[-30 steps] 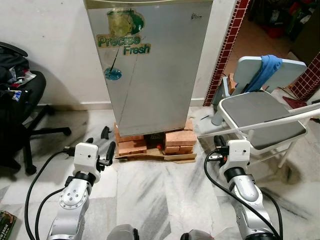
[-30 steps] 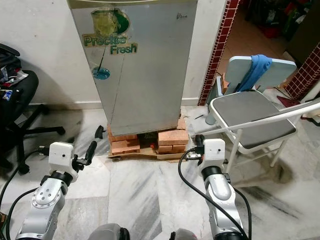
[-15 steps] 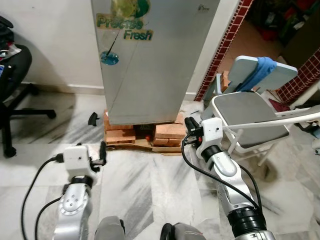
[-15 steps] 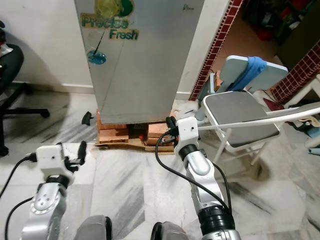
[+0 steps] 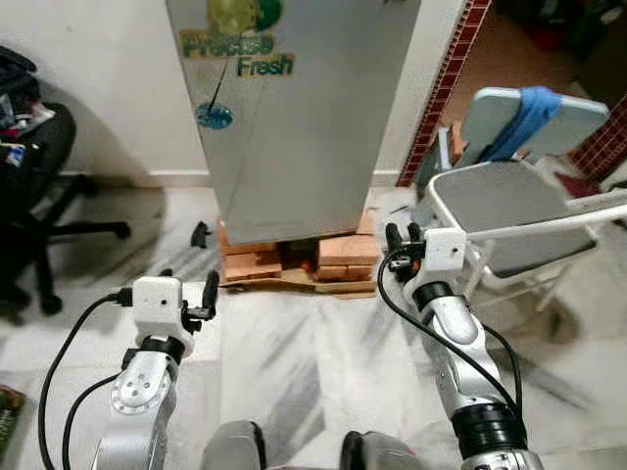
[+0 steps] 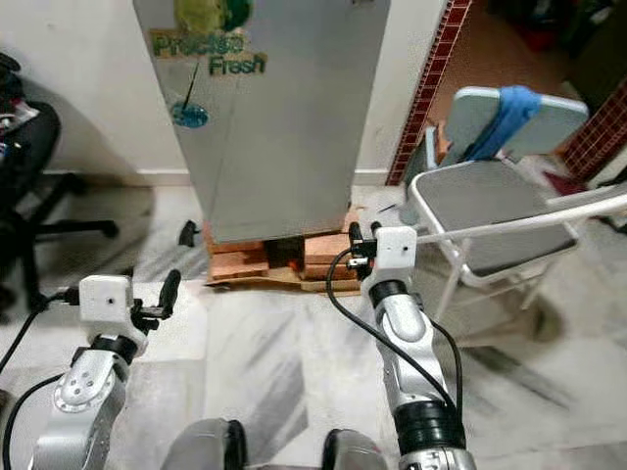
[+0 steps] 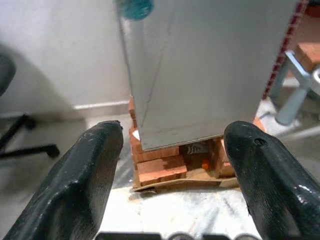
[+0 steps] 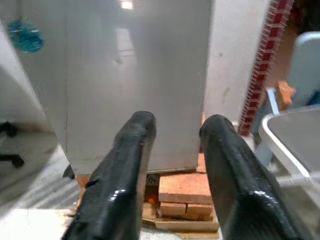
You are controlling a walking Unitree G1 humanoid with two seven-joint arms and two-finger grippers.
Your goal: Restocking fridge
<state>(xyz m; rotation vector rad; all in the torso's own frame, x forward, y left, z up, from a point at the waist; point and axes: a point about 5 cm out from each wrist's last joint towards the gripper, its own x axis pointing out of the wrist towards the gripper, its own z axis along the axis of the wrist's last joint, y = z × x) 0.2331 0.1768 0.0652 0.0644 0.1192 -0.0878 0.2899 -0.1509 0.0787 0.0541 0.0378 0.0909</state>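
Observation:
A silver fridge [image 5: 294, 117] with a "Precise Fresh" sticker stands shut against the wall, raised on red bricks [image 5: 345, 252]. My left gripper [image 5: 188, 286] is held low over the marble floor, short of the fridge's left corner. Its fingers [image 7: 90, 175] are wide apart and empty. My right gripper [image 5: 402, 237] is stretched forward near the fridge's lower right corner, beside the bricks. In the right wrist view its fingers [image 8: 125, 170] stand a narrow gap apart, with nothing between them, pointing at the fridge door [image 8: 130, 75].
A black office chair [image 5: 39, 186] stands at the left. A grey folding chair [image 5: 500, 196] with a blue cloth [image 5: 529, 108] on its back is close on my right. A red-tiled doorway pillar [image 5: 446, 78] rises beside the fridge. A small black object [image 5: 201, 235] lies on the floor.
The camera has swung and shifted as I move. My right arm has reached forward toward the fridge's base. The left arm stays low.

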